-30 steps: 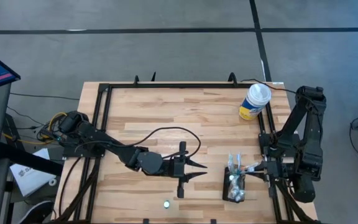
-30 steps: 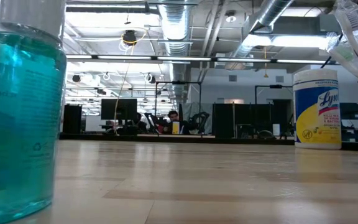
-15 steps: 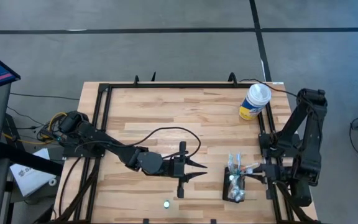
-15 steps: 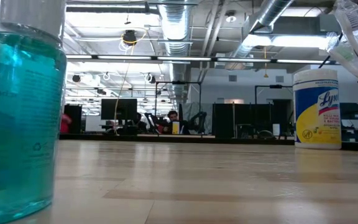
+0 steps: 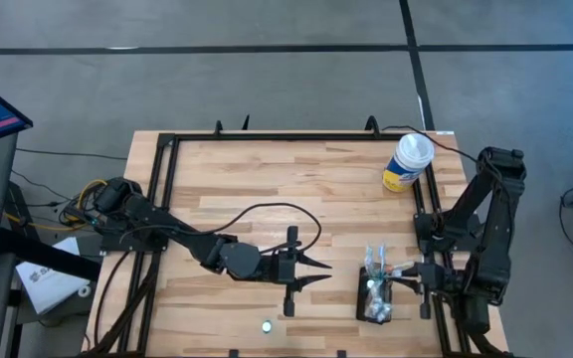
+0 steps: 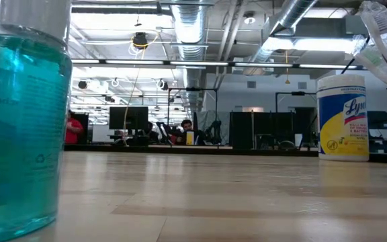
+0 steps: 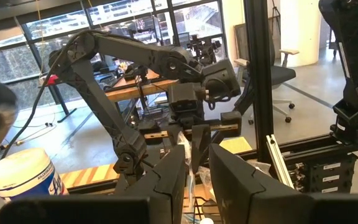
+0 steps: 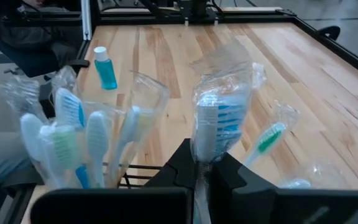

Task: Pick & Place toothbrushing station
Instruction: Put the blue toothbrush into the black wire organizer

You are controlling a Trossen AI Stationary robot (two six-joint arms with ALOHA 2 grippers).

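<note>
Right gripper (image 5: 402, 268) over the toothbrushing station (image 5: 375, 299), lower right of the high view.
Its fingers pinch a wrapped toothbrush (image 8: 219, 115), clear only in the right wrist view; left gripper (image 5: 318, 273), fingers spread, lies mid-worktop (image 5: 296, 189); low view adds a blue bottle (image 6: 20, 117).

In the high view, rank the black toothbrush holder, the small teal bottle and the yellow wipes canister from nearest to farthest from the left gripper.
Measured from the left gripper:
1. Small teal bottle, toward the table's near edge, slightly closer than the holder.
2. Black toothbrush holder, on the right-arm side, by the right gripper.
3. Yellow wipes canister, at the far right corner, clearly farthest.
</note>
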